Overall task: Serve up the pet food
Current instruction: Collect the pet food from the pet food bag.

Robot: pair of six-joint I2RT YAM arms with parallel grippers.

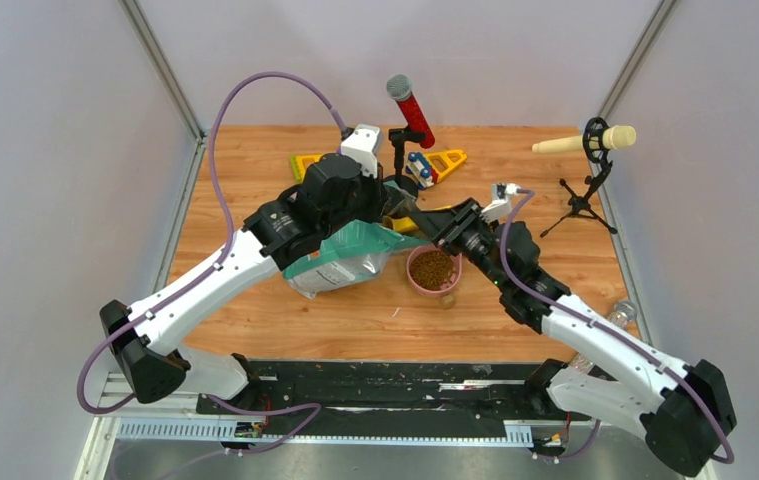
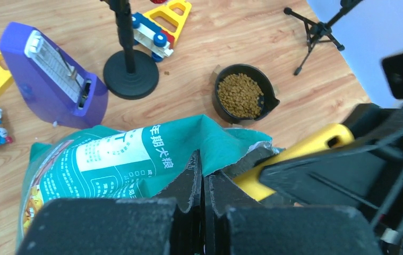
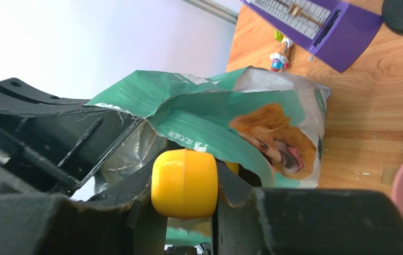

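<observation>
Pet food (image 1: 433,268), small brown kibble, sits in the pink bowl (image 1: 412,280) beside the teal flexible bag (image 1: 350,258). The left gripper (image 2: 203,183) pinches the bag's rim, likely holding it open for the yellow plastic scoop (image 2: 300,151) clamped in the right gripper (image 3: 184,191).

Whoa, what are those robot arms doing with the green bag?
They're serving pet food. The left gripper is pinched shut on the torn edge of the green bag, holding its mouth open. The right gripper grips a yellow scoop by its handle, pointing into the bag. The pink bowl beside it already has kibble in it.
</observation>
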